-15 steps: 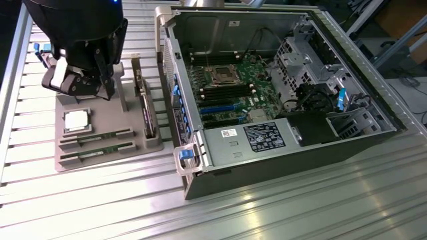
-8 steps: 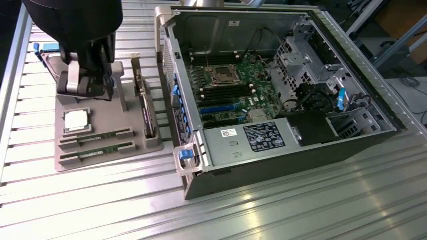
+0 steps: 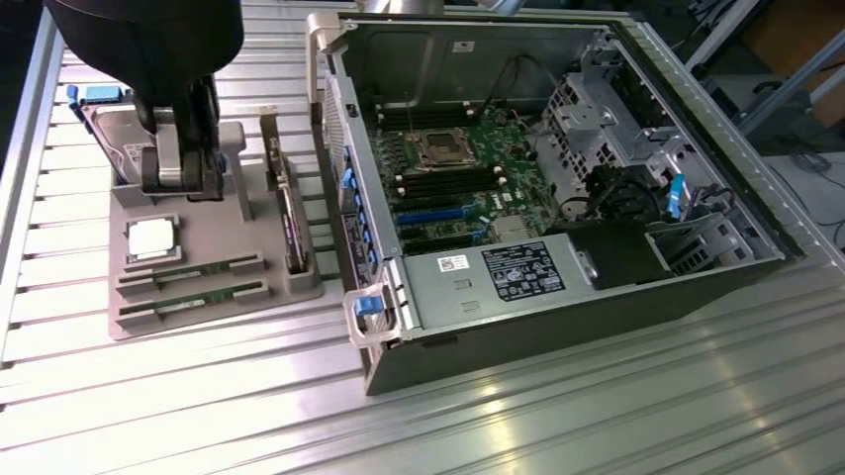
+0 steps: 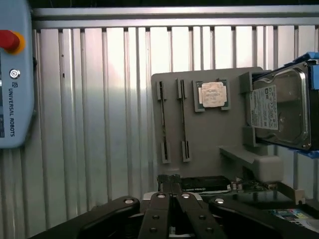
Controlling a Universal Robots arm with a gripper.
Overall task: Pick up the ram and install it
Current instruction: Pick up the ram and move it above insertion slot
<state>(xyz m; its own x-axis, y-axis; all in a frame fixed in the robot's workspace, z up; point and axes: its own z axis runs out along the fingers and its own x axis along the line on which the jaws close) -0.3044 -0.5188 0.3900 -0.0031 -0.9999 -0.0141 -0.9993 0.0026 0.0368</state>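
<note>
Two ram sticks (image 3: 185, 273) (image 3: 193, 298) lie on edge in slots at the near end of the grey holder tray (image 3: 93, 297). In the wrist view they are two thin dark lines (image 4: 162, 122) (image 4: 183, 122) on the tray (image 4: 209, 134). My gripper (image 3: 178, 186) hangs high above the near part of the tray, over the ram sticks. In the wrist view my gripper (image 4: 169, 178) has its fingers pressed together with nothing held.
A silver processor (image 3: 152, 238) (image 4: 213, 94) sits on the tray beside the ram. An expansion card (image 3: 291, 213) stands on the tray's edge toward the open computer case (image 3: 396, 297). Its motherboard (image 3: 462, 168) is exposed. A teach pendant (image 4: 15, 74) lies on the slatted table.
</note>
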